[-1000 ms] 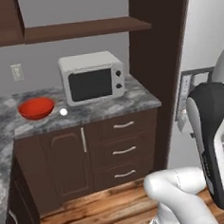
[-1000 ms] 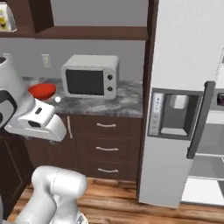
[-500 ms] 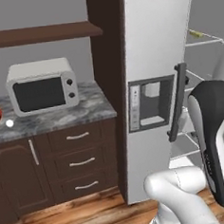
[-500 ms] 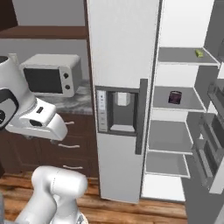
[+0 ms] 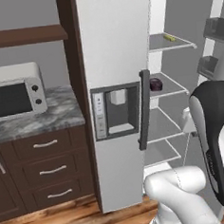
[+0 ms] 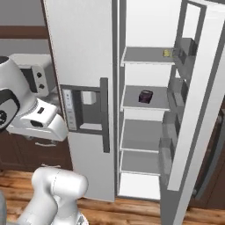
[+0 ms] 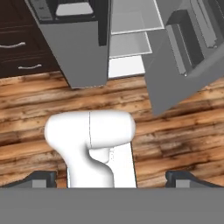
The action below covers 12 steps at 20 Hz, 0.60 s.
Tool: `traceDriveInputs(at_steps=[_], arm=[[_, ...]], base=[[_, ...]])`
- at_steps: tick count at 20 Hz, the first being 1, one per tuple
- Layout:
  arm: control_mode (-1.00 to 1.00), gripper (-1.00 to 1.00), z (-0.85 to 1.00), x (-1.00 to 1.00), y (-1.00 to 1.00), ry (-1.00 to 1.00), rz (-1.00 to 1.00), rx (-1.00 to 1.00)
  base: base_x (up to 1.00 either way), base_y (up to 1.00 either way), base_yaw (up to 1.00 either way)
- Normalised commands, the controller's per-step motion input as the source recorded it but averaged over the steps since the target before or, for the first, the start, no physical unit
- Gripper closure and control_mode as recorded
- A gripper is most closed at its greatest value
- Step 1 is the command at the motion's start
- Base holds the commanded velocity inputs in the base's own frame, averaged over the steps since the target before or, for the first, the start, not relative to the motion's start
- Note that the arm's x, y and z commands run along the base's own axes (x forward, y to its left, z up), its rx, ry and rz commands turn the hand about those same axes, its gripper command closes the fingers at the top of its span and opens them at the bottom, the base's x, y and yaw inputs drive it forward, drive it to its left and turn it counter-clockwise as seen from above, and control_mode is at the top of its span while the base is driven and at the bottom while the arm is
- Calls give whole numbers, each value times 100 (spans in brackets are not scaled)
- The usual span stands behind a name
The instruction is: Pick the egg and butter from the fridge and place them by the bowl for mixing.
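Note:
The light-grey fridge (image 5: 114, 42) (image 6: 81, 41) stands with its right door (image 6: 200, 105) swung open, showing pale shelves. The butter (image 5: 169, 37) (image 6: 167, 53) is a small yellow stick lying on the top shelf. The egg and the bowl are out of view. My gripper (image 7: 111, 177) is open, its two dark fingertips (image 7: 43, 177) wide apart with nothing between them. It points down at the wooden floor in front of the fridge (image 7: 78, 57), far from the shelves.
A dark purple cube (image 5: 155, 84) (image 6: 145, 96) sits on the second shelf. Left of the fridge are a white microwave (image 5: 12, 93) on a grey marble counter (image 5: 43, 120) and dark brown drawers (image 5: 47, 169). The open door's bins (image 6: 169, 132) narrow the way in from the right.
The base has swung right: the counter with the red bowl and microwave slid off to the left, and the open fridge now faces the cameras. The gripper stays open.

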Motion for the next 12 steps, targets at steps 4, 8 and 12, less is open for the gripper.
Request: traceDriveInputs(at_steps=[4, 8, 12], arm=[[100, -100, 0, 0, 0, 0, 0, 0], [100, -100, 0, 0, 0, 0, 0, 0], [100, -100, 0, 0, 0, 0, 0, 0]], base=[[23, -49, 1], [39, -33, 0], [49, -37, 0]])
